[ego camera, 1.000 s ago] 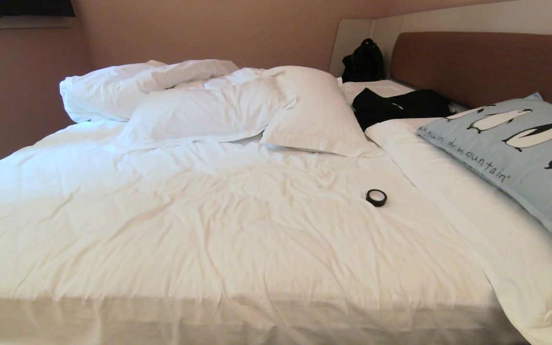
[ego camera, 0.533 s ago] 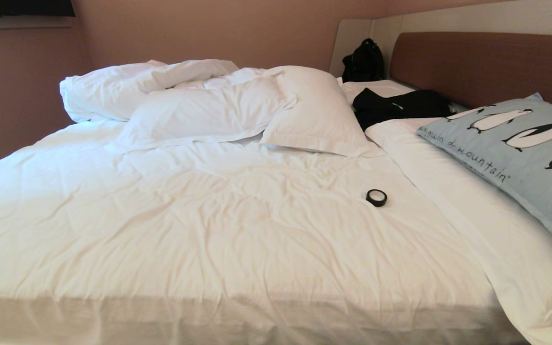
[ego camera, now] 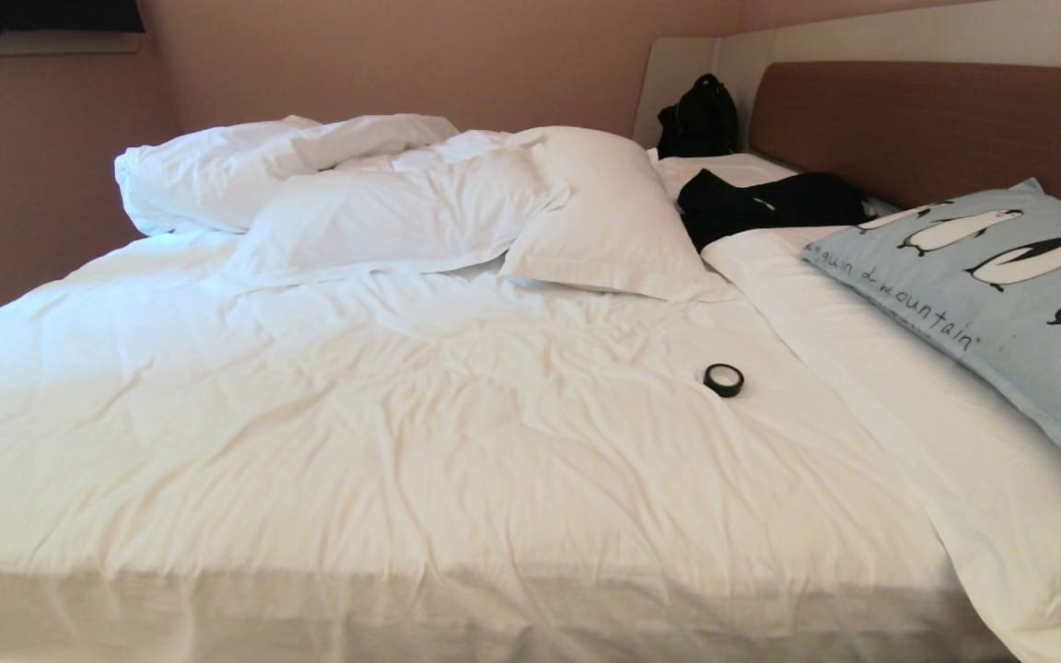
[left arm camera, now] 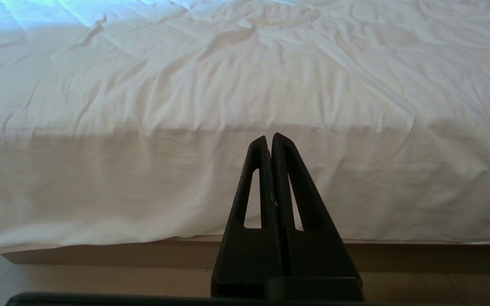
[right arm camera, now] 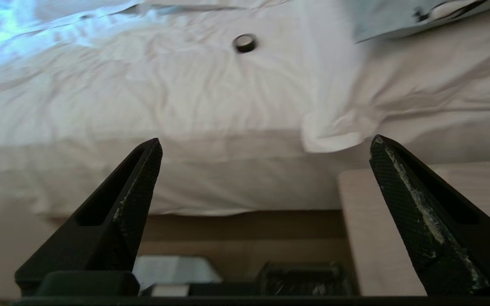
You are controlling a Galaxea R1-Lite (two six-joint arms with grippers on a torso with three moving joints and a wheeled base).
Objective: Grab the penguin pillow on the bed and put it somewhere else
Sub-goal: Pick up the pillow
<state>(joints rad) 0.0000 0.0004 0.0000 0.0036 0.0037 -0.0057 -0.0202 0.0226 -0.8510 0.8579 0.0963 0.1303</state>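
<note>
The pale blue penguin pillow point(ego camera: 1000, 295) lies printed face up at the right side of the bed point(ego camera: 420, 414), leaning toward the brown headboard; its corner also shows in the right wrist view point(right arm camera: 398, 17). Neither arm appears in the head view. My right gripper point(right arm camera: 266, 144) is open and empty, low in front of the bed's near edge, well short of the pillow. My left gripper point(left arm camera: 269, 138) is shut on nothing and points at the hanging side of the duvet.
A black tape roll point(ego camera: 723, 379) lies on the duvet mid-bed, also visible from the right wrist point(right arm camera: 245, 43). White pillows point(ego camera: 604, 212) and a bunched duvet are heaped at the back. Black clothing point(ego camera: 770, 204) and a black bag point(ego camera: 698, 118) lie by the headboard.
</note>
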